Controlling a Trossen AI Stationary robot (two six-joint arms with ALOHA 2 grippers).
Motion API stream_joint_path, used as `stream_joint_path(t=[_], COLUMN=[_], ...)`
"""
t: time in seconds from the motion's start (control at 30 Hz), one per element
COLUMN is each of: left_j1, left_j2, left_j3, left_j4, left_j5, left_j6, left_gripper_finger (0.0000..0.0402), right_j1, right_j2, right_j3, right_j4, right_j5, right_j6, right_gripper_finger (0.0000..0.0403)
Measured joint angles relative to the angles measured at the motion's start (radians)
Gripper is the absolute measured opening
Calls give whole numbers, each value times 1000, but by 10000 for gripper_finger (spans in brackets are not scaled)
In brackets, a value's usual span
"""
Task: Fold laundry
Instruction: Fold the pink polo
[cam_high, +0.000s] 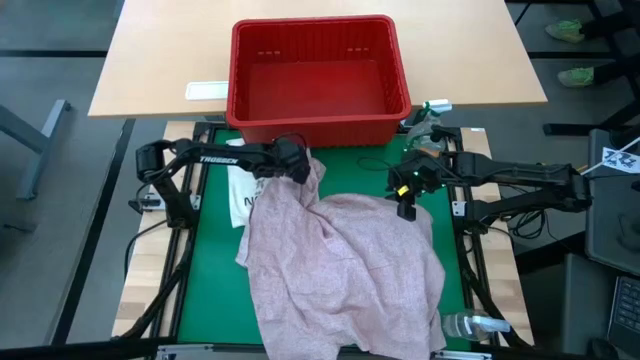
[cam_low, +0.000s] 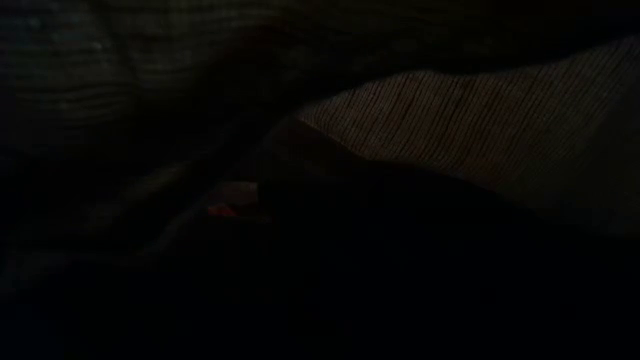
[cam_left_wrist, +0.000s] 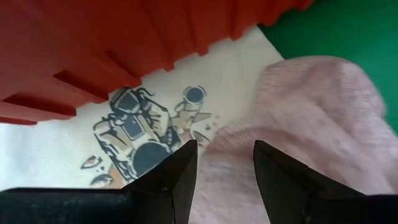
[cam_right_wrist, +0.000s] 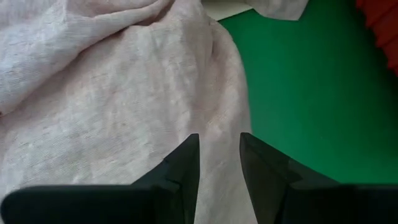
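Pink shirt (cam_high: 340, 270) heaped across centre and lower frame on the green worktop (cam_high: 215, 215): soft, light, floppy. Best pinched at corners. Left fingers (cam_left_wrist: 186, 171) parted over its upper-left corner; right fingers (cam_right_wrist: 186, 165) parted, empty, upper right.

We reached both arms in from the sides, toward the middle of the counter. Our left arm stretched across from the left, and the left pincer (cam_high: 296, 170) sat at the far end of the work area, its two dark fingers (cam_left_wrist: 180, 171) parted with a clear gap between them. Our right arm came in from the right, elbow bent, and the right pincer (cam_high: 406, 205) pointed down, its fingers (cam_right_wrist: 183, 165) also standing apart.
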Motion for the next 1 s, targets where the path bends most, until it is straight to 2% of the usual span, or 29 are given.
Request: stream_joint_path(t=[0.27,0.57,1.0], left_j1=[37,38,35], left_j2=[7,7,7], left_j3=[0,0,0], left_j4=[1,2,5], left_j5=[52,125,332], left_j6=[10,49,147], left_gripper_finger=[151,151,151], right_j1=[2,2,2], right_j2=[21,58,59], right_j3=[0,0,0], right_j4=[22,27,22], right_j5=[-13,-78,-86], right_j6=[-30,-46,-70], right_gripper_finger=[115,115,115])
